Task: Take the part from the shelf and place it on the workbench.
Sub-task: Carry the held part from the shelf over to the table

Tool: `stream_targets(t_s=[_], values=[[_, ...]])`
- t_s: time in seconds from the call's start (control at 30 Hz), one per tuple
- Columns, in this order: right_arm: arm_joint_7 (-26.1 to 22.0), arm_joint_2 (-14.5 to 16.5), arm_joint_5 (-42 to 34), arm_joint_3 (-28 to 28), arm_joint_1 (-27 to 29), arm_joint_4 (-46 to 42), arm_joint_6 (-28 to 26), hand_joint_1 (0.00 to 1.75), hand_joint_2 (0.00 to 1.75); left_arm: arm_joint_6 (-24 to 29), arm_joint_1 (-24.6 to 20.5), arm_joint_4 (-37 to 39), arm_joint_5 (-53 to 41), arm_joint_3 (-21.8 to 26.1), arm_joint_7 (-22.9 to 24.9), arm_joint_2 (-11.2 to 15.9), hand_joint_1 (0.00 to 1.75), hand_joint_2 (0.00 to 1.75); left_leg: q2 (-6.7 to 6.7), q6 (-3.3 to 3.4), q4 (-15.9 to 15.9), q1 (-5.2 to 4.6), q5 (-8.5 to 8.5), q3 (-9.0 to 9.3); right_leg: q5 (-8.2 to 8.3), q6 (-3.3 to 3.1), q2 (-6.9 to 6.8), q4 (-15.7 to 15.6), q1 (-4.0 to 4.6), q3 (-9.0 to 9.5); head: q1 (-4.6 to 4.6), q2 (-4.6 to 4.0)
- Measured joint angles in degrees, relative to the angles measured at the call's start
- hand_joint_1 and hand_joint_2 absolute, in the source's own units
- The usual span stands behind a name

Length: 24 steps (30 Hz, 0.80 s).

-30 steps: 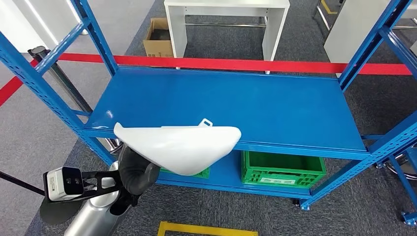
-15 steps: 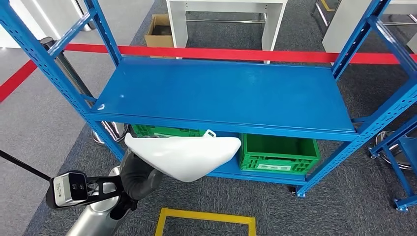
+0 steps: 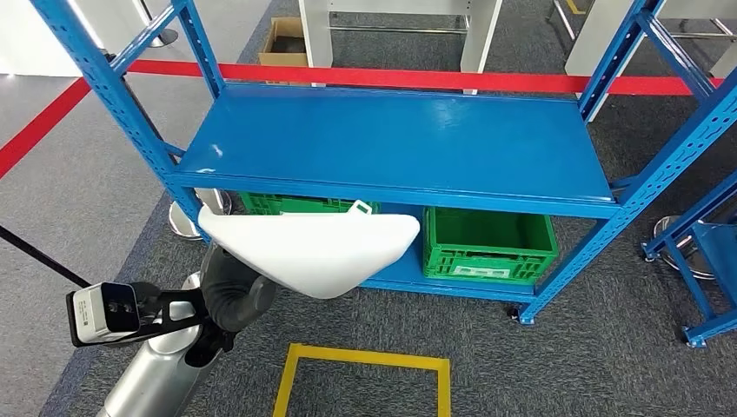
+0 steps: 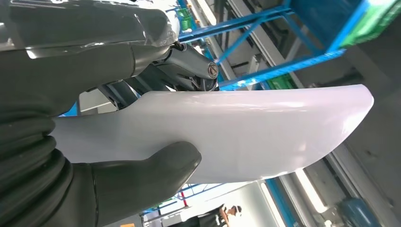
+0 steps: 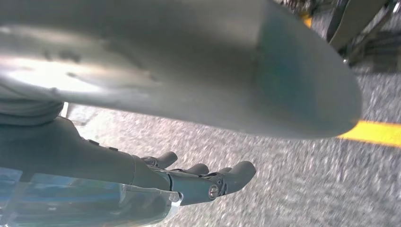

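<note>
The part (image 3: pixel 322 252) is a long white curved shell with a small tab on its far edge. My left hand (image 3: pixel 233 291) grips it from below at its left end and holds it in the air, in front of the blue shelf (image 3: pixel 391 139) and below its bare middle board. In the left wrist view my thumb (image 4: pixel 142 184) presses on the part (image 4: pixel 236 127). My right hand (image 5: pixel 189 182) hangs over the grey carpet with its fingers loosely extended and nothing in it.
Two green crates (image 3: pixel 489 243) (image 3: pixel 278 205) sit on the shelf's bottom level. A yellow floor outline (image 3: pixel 365 356) lies near me. Red tape (image 3: pixel 391 78), a cardboard box (image 3: pixel 287 43) and a white table (image 3: pixel 400 26) lie beyond the shelf. Another blue rack (image 3: pixel 708 261) stands right.
The whole picture has shifted: the camera has drawn back from the shelf. The part has come off over the shelf's front edge and stays in my left hand.
</note>
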Motion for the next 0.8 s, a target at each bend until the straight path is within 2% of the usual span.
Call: stream_targets(t_s=[0.03,0.07,0.13,0.17,0.2,0.23,0.27,0.3,0.33,0.37,0.4,0.43,0.5,0.53,0.57,0.63,0.67,0.7,0.73,0.77,0.8], values=[[-0.32,0.14,-0.01,-0.13,-0.03,0.01,0.23,0.0,0.0,0.03,-0.3,0.07,0.19,-0.24,0.13,0.04,1.75,1.75,0.14,0.44,-0.14,0.08,0.72,-0.57,-1.17,0.21,0.01,0.85,-0.02,-0.46,0.06,0.0],[-0.64,0.25,-0.01,-0.25,-0.04,0.01,0.44,0.0,0.0,0.08,-0.62,0.17,0.36,-0.51,0.26,0.04,1.75,1.75,0.29,0.85,-0.3,0.19,1.5,-1.32,-3.35,0.36,0.02,2.74,-0.02,-1.19,0.22,-0.01],[-1.4,0.37,-0.02,-0.43,-0.07,0.01,0.9,0.0,0.0,0.28,-1.22,0.42,0.72,-1.08,0.67,0.02,1.75,1.75,0.43,1.31,-0.2,0.13,2.89,-3.08,-9.17,0.59,0.03,9.61,0.02,-3.11,0.5,-0.01],[-1.8,0.38,-0.02,-0.49,-0.07,0.01,1.1,0.0,0.0,0.44,-1.44,0.54,0.95,-1.37,0.9,0.03,1.75,1.75,0.5,1.36,-0.11,0.07,3.59,-3.95,-10.85,0.71,0.04,13.21,0.05,-3.76,0.54,-0.01],[-2.16,0.4,-0.03,-0.52,-0.07,0.01,1.31,0.0,0.0,0.59,-1.63,0.66,1.2,-1.65,1.13,0.03,1.75,1.75,0.59,1.34,0.04,0.02,4.29,-4.85,-11.12,0.8,0.03,15.74,0.08,-3.81,0.54,-0.01],[-2.49,0.42,-0.02,-0.53,-0.06,0.01,1.51,0.0,0.0,0.75,-1.8,0.75,1.49,-1.92,1.33,0.03,1.75,1.75,0.67,1.28,0.28,0.01,4.95,-5.79,-10.03,0.83,0.02,16.42,0.09,-2.92,0.55,-0.01],[-2.73,0.42,-0.01,-0.54,-0.06,0.01,1.65,0.0,0.0,0.9,-1.98,0.81,1.77,-2.16,1.45,0.04,1.75,1.75,0.73,1.18,0.61,0.02,5.52,-6.72,-8.31,0.8,0.01,14.94,0.08,-1.0,0.55,-0.01],[-2.91,0.41,0.0,-0.54,-0.09,0.0,1.75,0.0,0.0,1.04,-2.2,0.84,2.02,-2.37,1.54,0.05,1.75,1.75,0.76,1.01,1.07,0.03,5.99,-7.66,-7.15,0.73,0.0,11.57,0.07,1.8,0.55,0.0],[-3.07,0.39,0.0,-0.55,-0.12,-0.02,1.81,0.0,0.0,1.22,-2.48,0.84,2.25,-2.55,1.58,0.07,1.75,1.75,0.77,0.78,1.63,-0.03,6.35,-8.52,-6.99,0.63,0.02,7.31,0.11,4.87,0.55,0.0],[-3.18,0.38,-0.03,-0.58,-0.18,-0.03,1.83,0.0,0.0,1.44,-2.77,0.84,2.44,-2.72,1.66,0.1,1.75,1.75,0.79,0.5,2.12,-0.09,6.7,-9.15,-7.61,0.4,0.05,3.7,0.19,7.22,0.5,0.0],[-3.26,0.37,-0.1,-0.64,-0.24,-0.05,1.83,0.0,0.0,1.64,-3.03,0.84,2.59,-2.9,1.74,0.12,1.75,1.75,0.82,0.2,2.46,-0.14,7.05,-9.57,-8.5,0.09,0.08,1.25,0.32,8.58,0.5,0.0],[-3.31,0.37,-0.19,-0.74,-0.27,-0.05,1.82,0.0,0.0,1.87,-3.27,0.84,2.74,-3.06,1.89,0.15,1.75,1.75,0.84,-0.11,2.6,-0.16,7.44,-9.81,-8.97,-0.29,0.11,0.2,0.47,8.96,0.47,0.0],[-3.4,0.41,-0.5,-1.01,-0.23,-0.06,1.81,0.0,0.0,2.57,-3.82,0.99,2.93,-3.51,2.35,0.3,1.75,1.75,0.76,-0.78,2.8,0.01,7.5,-10.29,-8.45,-1.28,-0.01,0.02,0.4,8.18,0.53,-0.01],[-3.42,0.39,-0.64,-1.15,-0.23,-0.07,1.78,0.0,0.0,3.09,-4.22,1.11,2.92,-3.74,2.64,0.42,1.75,1.75,0.6,-1.19,3.71,0.11,6.26,-10.82,-7.96,-1.77,-0.11,-0.05,0.27,7.66,0.45,-0.01],[-3.32,0.38,-0.75,-1.31,-0.25,-0.07,1.73,0.0,0.0,3.72,-4.67,1.27,2.88,-3.98,2.89,0.57,1.75,1.75,0.44,-1.59,5.61,0.25,4.13,-11.65,-7.39,-2.14,-0.2,-0.12,0.1,7.0,0.37,-0.01],[-2.73,0.31,-0.7,-1.66,-0.35,-0.08,1.63,0.0,0.0,4.97,-5.56,1.61,2.88,-4.52,3.27,0.96,1.75,1.75,0.27,-2.31,12.33,0.64,-1.09,-13.83,-6.12,-2.46,-0.4,-0.09,0.01,5.51,0.12,-0.01],[-2.29,0.3,-0.49,-1.82,-0.35,-0.08,1.61,0.0,0.0,5.55,-5.92,1.84,2.93,-4.85,3.38,1.18,1.75,1.75,0.28,-2.52,15.82,0.85,-2.46,-14.71,-5.51,-2.44,-0.59,-0.06,-0.02,4.84,0.04,0.0],[-1.94,0.3,-0.2,-1.92,-0.33,-0.08,1.61,0.0,0.0,6.06,-6.22,2.11,2.95,-5.19,3.5,1.39,1.75,1.75,0.29,-2.65,18.16,1.04,-2.56,-14.99,-4.94,-2.38,-0.85,-0.02,-0.05,4.21,0.02,0.0],[-1.65,0.3,0.1,-1.97,-0.29,-0.08,1.61,0.0,0.0,6.54,-6.49,2.39,2.94,-5.5,3.63,1.58,1.75,1.75,0.35,-2.7,18.53,1.17,-1.56,-14.28,-4.46,-2.27,-1.21,0.02,-0.09,3.63,-0.04,0.0],[-1.45,0.3,0.31,-1.98,-0.27,-0.08,1.61,0.0,0.0,6.89,-6.78,2.64,2.88,-5.8,3.8,1.7,1.75,1.75,0.61,-2.68,16.43,1.25,-0.09,-12.31,-4.08,-2.09,-1.55,0.04,-0.15,3.2,-0.09,0.0],[-1.35,0.3,0.39,-1.98,-0.28,-0.08,1.61,0.0,0.0,7.11,-7.14,2.84,2.77,-6.06,3.98,1.78,1.75,1.75,1.43,-2.6,12.54,1.25,1.14,-9.36,-3.77,-1.86,-1.93,0.06,-0.17,2.92,-0.12,0.0]])
